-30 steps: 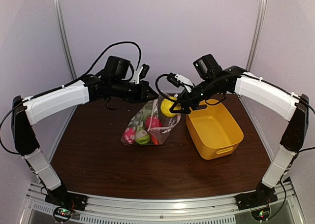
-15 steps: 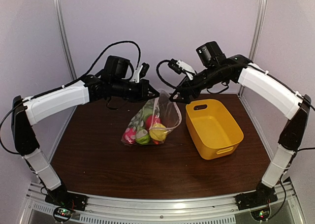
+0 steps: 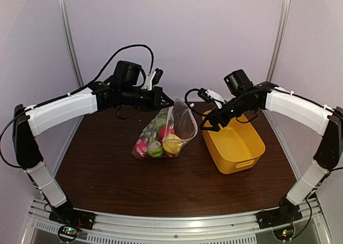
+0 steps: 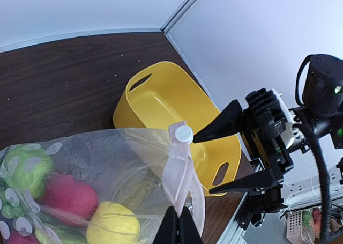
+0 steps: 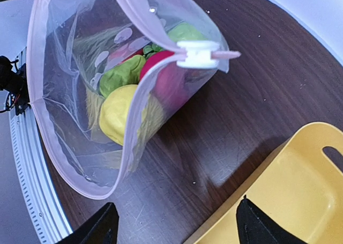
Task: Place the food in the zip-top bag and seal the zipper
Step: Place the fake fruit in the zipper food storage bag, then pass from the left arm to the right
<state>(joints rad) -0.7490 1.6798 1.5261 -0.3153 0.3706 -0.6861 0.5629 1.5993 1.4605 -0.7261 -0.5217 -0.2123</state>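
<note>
The zipper [image 4: 176, 169] was clamped in the left gripper [image 4: 179, 217], the right gripper [image 3: 207, 125] stood with jaws apart and empty, and the food [image 3: 161, 139] might have been spilled by a clumsy tug on the zip-top bag [image 3: 181, 120].

The zip-top bag [image 3: 185, 123] is thin, clear, glossy plastic film; the food [image 3: 172, 143] looks soft and matt; the basket [image 3: 244, 161] is smooth plastic; the desk [image 3: 107, 174] is matt wood-grain.

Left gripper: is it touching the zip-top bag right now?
Touching. The left wrist view shows the left gripper shut on the zipper at the zip-top bag mouth, with the pale strip pinched between its black fingertips.
</note>
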